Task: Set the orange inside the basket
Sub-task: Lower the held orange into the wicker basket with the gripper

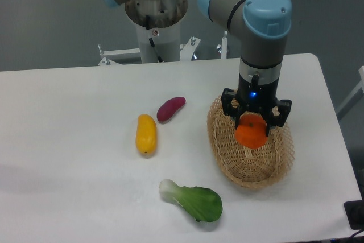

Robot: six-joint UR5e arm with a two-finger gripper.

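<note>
Looking down at the table, I see the gripper [254, 126] poised over the basket [227, 157], its two black fingers [230, 108] closed against the sides of the orange [251, 134]. That fruit hangs directly under the wrist, in the air above the basket. Well to the left lie a yellow fruit [145, 134], a purple sweet potato [170, 108] and a bok choy [194, 200].

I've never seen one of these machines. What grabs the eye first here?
First, the grey and blue arm reaching down on the right, its gripper clasping the orange just over the basket. Then the loose items on the white table: a yellow fruit, a purple sweet potato beside it, and a green leafy vegetable near the front.
</note>
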